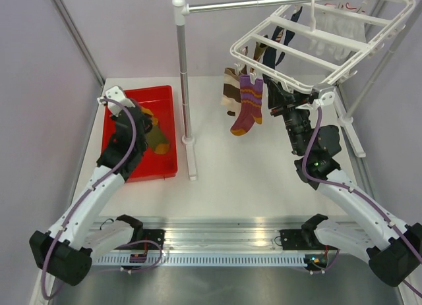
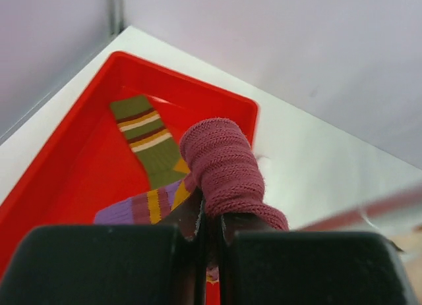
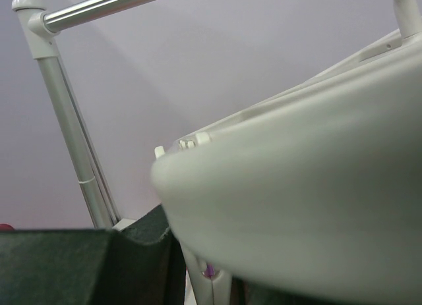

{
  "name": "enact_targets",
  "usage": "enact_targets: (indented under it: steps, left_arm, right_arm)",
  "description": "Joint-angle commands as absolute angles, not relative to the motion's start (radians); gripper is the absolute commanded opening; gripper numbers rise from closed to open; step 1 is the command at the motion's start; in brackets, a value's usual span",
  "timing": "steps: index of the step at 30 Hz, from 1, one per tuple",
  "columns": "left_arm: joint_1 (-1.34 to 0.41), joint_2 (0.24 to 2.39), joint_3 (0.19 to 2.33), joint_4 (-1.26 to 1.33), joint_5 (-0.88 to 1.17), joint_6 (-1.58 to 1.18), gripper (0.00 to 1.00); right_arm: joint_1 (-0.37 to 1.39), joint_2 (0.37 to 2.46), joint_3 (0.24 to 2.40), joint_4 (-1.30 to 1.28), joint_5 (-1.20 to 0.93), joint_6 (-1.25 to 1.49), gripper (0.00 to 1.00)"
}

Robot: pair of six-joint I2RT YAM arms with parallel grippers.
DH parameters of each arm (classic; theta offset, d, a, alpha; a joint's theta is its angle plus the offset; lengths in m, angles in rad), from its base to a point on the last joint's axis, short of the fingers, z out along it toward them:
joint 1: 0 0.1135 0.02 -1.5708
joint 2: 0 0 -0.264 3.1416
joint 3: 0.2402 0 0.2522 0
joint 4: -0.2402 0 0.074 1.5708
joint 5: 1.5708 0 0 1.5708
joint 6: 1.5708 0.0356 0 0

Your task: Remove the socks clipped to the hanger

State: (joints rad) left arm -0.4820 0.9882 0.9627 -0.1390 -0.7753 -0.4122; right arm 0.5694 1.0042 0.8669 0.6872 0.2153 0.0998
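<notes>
Bright, soft light; hanger (image 3: 297, 206) blurred

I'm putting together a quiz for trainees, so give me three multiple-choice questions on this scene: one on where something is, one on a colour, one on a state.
1. Where does the red tray sit relative to the stand's pole? A to its right; B to its left; C directly behind it.
2. What colour is the hanger? A white; B blue; C black.
3. How is the left gripper? A open and empty; B out of view; C shut on a sock.
Answers: B, the top view shows it left of the pole; A, its frame is white; C, its jaws pinch the sock's maroon part.
</notes>
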Motion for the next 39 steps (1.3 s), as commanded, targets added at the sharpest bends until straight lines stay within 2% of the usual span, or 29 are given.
enact_targets:
  steps: [1, 3, 10, 13, 14, 17, 20, 29, 32, 35, 36, 39]
  left_arm:
    - [-0.268, 1.045, 1.002, -0.192, -0.554, -0.531, 0.02]
    - [-0.207, 1.089, 1.023, -0.189, -0.471, -0.564, 0.02]
    - [-0.126, 1.236, 1.112, -0.192, -0.477, -0.554, 0.04]
    - [-0.103, 1.275, 1.129, -0.204, -0.486, -0.571, 0.24]
    - [-0.095, 1.281, 1.131, -0.206, -0.479, -0.574, 0.4]
    - [-0.078, 1.284, 1.129, -0.206, -0.457, -0.58, 0.66]
    - [-0.075, 1.278, 1.137, -0.202, -0.44, -0.572, 0.88]
    - [-0.1, 1.106, 1.04, -0.147, -0.215, -0.601, 0.86]
    - [-0.19, 1.031, 0.994, -0.114, -0.206, -0.594, 0.85]
    - [-0.386, 0.988, 0.951, -0.072, -0.285, -0.551, 0.85]
    - [-0.508, 0.985, 0.939, -0.034, -0.316, -0.54, 0.85]
    - [-0.708, 1.002, 0.875, 0.113, -0.394, -0.482, 0.86]
  right_arm:
    - [0.568, 0.996, 0.896, 0.657, 0.222, 0.095, 0.01]
    - [0.569, 0.993, 0.894, 0.652, 0.227, 0.091, 0.02]
    - [0.569, 0.985, 0.89, 0.644, 0.239, 0.087, 0.02]
    - [0.569, 0.985, 0.891, 0.641, 0.236, 0.09, 0.02]
    - [0.569, 0.983, 0.891, 0.638, 0.236, 0.091, 0.02]
    - [0.569, 0.982, 0.893, 0.63, 0.235, 0.089, 0.02]
    - [0.569, 0.979, 0.894, 0.624, 0.236, 0.087, 0.02]
    - [0.569, 0.977, 0.896, 0.612, 0.238, 0.101, 0.03]
    - [0.569, 0.971, 0.894, 0.604, 0.241, 0.104, 0.03]
    - [0.569, 0.963, 0.894, 0.6, 0.242, 0.112, 0.04]
    - [0.569, 0.959, 0.894, 0.598, 0.242, 0.118, 0.04]
    - [0.569, 0.953, 0.902, 0.588, 0.239, 0.124, 0.04]
